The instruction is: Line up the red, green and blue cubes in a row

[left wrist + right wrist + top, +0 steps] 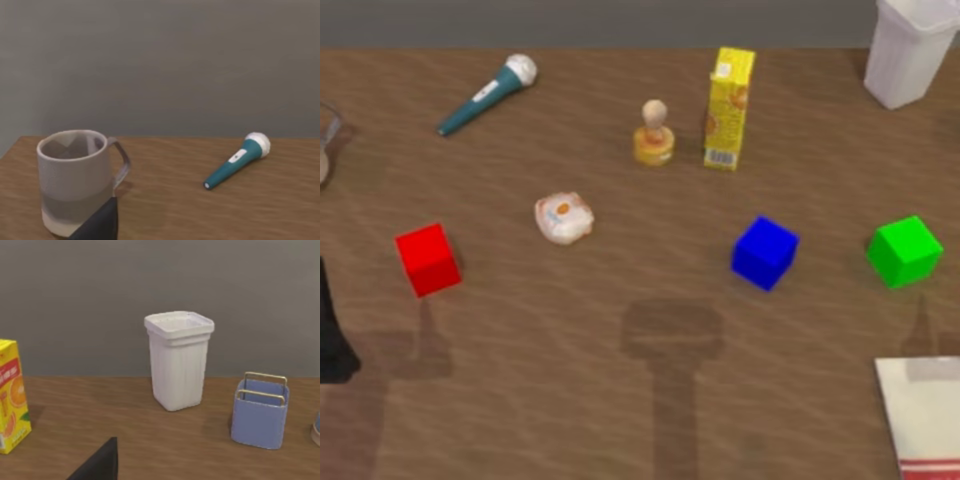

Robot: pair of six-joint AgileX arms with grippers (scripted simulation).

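The red cube (427, 259) is seen at the table's left, the blue cube (765, 252) right of centre, the green cube (905, 250) far right, all well apart; a wrapped bun (563, 218), perhaps, lies between red and blue; farther back stand a stamp (654, 135), yellow carton (729, 108), microphone (487, 94) and white bin (910, 50); whether either pincer is spread cannot be told.

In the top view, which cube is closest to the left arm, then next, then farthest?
Left arm sits at the table's left edge.
1. Red cube, left side, nearest.
2. Blue cube, right of middle.
3. Green cube, far right.
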